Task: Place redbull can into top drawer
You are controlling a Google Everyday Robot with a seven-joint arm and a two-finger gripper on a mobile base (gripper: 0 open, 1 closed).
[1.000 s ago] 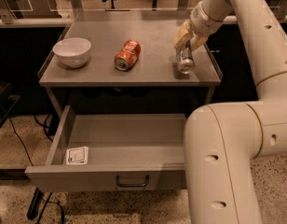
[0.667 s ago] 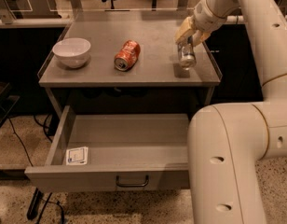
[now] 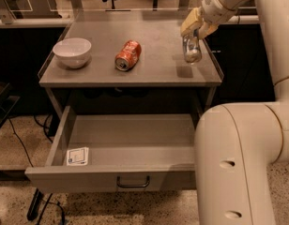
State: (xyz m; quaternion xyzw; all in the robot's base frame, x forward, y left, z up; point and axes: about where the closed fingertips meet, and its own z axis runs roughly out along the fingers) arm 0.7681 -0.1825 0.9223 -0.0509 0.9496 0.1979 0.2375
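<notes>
The redbull can (image 3: 192, 49) is a slim silver can held tilted a little above the right side of the grey table top (image 3: 149, 46); its shadow lies on the surface below it. My gripper (image 3: 195, 28) has yellowish fingers and is shut on the can's top. The top drawer (image 3: 130, 146) is pulled open below the table, with a dark bar handle (image 3: 133, 183) on its front and a small white card (image 3: 78, 156) in its front left corner.
An orange-red can (image 3: 127, 55) lies on its side in the middle of the table. A white bowl (image 3: 72, 52) stands at the left. My arm's large cream body (image 3: 243, 163) covers the drawer's right end. Cables run over the floor at the left.
The gripper has lifted the redbull can off the table top and moved it slightly up.
</notes>
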